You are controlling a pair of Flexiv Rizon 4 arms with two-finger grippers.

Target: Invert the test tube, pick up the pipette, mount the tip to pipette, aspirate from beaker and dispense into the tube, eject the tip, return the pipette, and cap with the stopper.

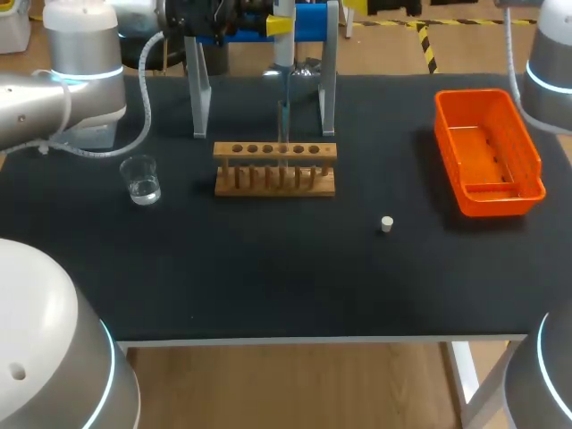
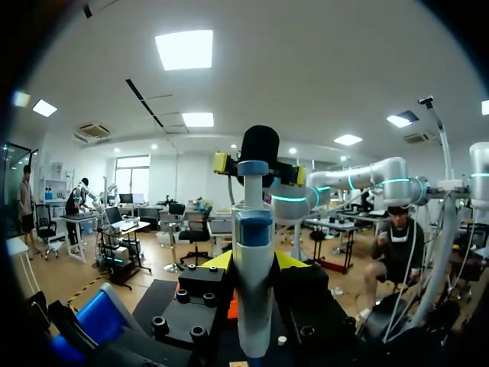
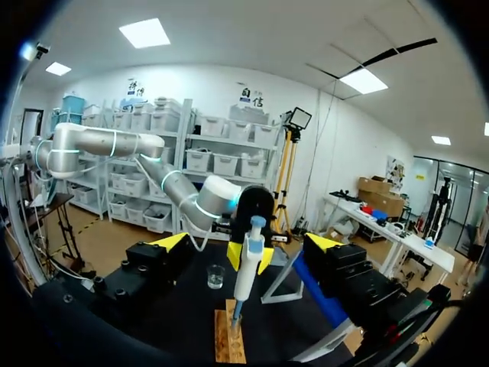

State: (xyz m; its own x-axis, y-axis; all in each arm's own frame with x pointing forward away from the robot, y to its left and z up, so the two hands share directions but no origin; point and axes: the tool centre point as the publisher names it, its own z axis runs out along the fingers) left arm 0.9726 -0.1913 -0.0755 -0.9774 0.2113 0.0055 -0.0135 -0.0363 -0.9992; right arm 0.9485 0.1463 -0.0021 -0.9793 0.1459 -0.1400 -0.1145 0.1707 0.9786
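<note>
White stopper (image 1: 386,223) lies alone on the black table (image 1: 268,277), nearest my side and right of centre. Beyond it stands the wooden rack (image 1: 275,168), upright at mid-table. The glass beaker (image 1: 141,180), with a little clear liquid, stands well apart on the rack's left. The orange basket (image 1: 487,152) sits at the table's right.

Above the rack, my left gripper (image 1: 279,24) is clamped on the pipette (image 2: 253,290), a yellow tip on each side of its body. The pipette hangs vertical with its mounted tip (image 1: 283,116) pointing down at the rack's row of holes. I cannot tell whether the tip enters a test tube.

The grey pipette stand (image 1: 328,89) is just behind the rack, its legs either side of the pipette.

My right gripper (image 3: 247,241) is spread wide and holds nothing. It faces the pipette from a distance.
</note>
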